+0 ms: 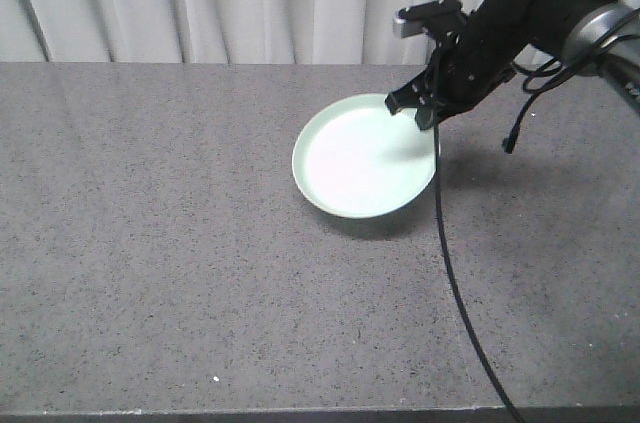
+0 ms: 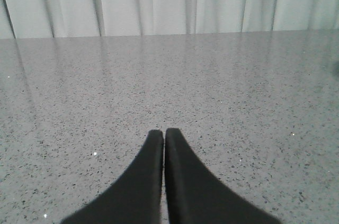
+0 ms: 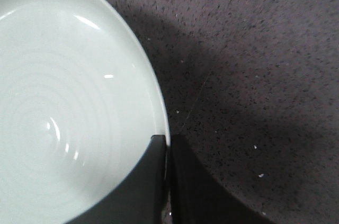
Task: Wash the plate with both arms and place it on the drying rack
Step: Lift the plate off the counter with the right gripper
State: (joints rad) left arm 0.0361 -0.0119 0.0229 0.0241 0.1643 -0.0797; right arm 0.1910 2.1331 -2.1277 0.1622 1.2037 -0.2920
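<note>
The black right gripper (image 3: 168, 142) was clamped on the rim of the round pale mint-green plate (image 1: 362, 161), tilted above the speckled grey surface (image 1: 150, 263), the left gripper (image 2: 164, 135) pressed together empty; washing and racking apparently lay ahead.

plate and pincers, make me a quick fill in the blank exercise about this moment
1. The right pincer is shut on the ____ of the plate.
2. The left pincer is shut and holds ____.
3. Of the two wrist views, only the ____ one shows the plate.

Missing words: rim; nothing; right.
</note>
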